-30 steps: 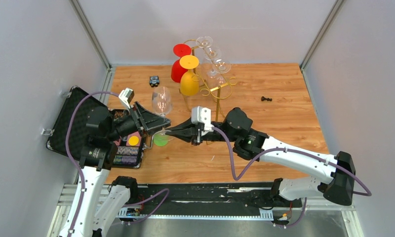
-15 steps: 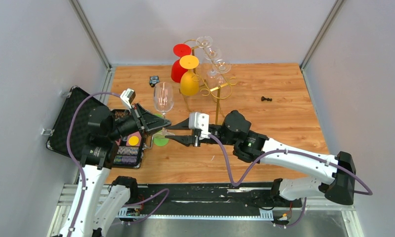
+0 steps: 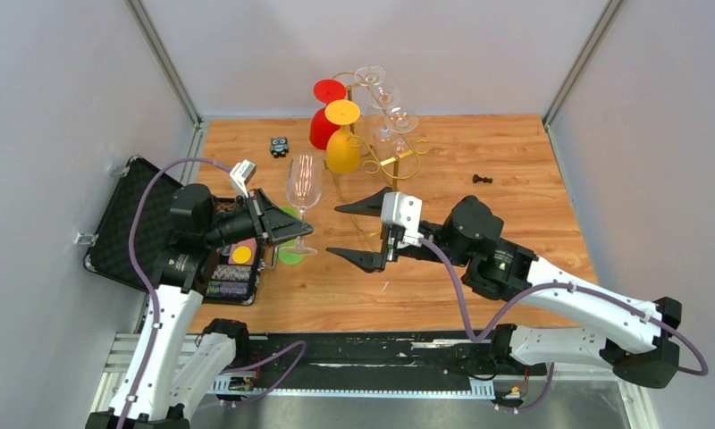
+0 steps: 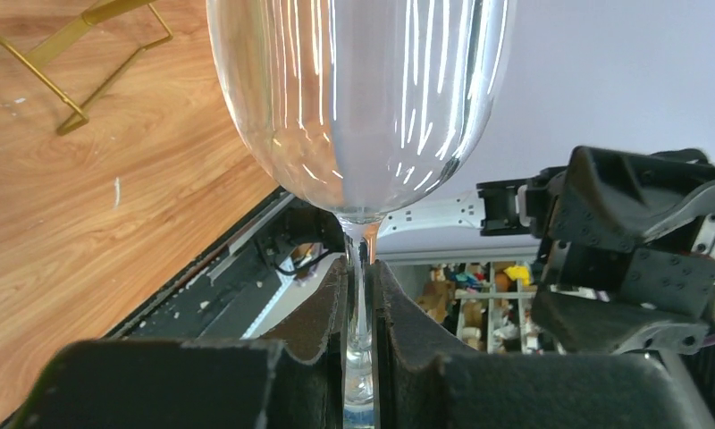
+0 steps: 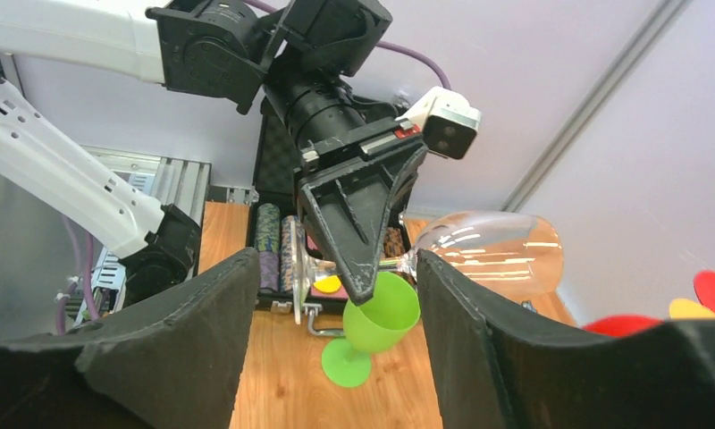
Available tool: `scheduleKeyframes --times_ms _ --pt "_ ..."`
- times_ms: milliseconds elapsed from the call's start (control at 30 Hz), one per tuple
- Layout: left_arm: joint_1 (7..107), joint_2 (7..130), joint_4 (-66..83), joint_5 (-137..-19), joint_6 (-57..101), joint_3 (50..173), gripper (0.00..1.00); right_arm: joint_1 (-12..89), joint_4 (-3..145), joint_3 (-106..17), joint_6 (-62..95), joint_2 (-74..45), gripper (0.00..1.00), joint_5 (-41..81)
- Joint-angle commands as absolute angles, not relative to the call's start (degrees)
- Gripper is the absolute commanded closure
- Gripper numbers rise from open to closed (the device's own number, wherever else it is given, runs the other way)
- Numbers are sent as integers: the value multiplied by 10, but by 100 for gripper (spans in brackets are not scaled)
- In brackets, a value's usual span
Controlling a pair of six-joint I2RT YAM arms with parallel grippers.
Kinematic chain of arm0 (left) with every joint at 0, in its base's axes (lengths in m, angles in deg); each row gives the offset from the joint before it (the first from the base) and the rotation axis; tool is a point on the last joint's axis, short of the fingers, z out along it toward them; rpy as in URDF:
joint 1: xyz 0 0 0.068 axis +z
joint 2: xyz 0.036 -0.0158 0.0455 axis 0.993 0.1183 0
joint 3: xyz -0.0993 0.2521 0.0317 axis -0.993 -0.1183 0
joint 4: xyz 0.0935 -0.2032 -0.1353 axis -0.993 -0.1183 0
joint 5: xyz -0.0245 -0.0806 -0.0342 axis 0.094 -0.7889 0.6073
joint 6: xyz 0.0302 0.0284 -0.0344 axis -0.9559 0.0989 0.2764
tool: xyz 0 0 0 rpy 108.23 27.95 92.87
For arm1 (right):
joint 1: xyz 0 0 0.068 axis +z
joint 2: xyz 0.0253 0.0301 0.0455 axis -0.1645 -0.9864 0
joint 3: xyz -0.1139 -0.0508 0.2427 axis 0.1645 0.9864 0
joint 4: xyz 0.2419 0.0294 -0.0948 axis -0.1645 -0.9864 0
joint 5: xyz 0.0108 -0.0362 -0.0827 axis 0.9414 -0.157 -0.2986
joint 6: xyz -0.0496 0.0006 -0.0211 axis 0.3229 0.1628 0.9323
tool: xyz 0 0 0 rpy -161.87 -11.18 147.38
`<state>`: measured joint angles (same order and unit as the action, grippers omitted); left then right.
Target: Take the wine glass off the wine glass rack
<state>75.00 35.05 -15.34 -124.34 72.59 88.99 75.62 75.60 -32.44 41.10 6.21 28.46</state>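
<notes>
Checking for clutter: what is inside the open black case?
In the black case, rows of what look like poker chips and a yellow disc are visible. The left arm covers the rest of the tray, so that part cannot be seen.

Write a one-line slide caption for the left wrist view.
Left gripper shut on the wine glass stem, the bowl in the upper middle of the frame, wooden table behind.

The left wrist view cuts off the wine glass (image 4: 363, 98) at its rim; its foot is hidden.
</notes>
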Motion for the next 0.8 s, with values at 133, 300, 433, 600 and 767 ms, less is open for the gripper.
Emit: scheduleKeyframes --times_ms 133,300,433,600,767 --pt "752 367 -223 -1320 526 938 100 735 586 -411 357 63 32 247" --pt "742 365 -279 -1350 432 952 100 714 474 -481 332 45 25 280" --pt "683 370 -322 -1331 373 969 100 694 398 -526 313 34 23 317" --pt "622 374 -383 -1304 300 1002 100 645 328 -560 282 28 22 400" --pt "563 370 -430 -1272 251 1026 100 577 309 -546 256 46 22 515"
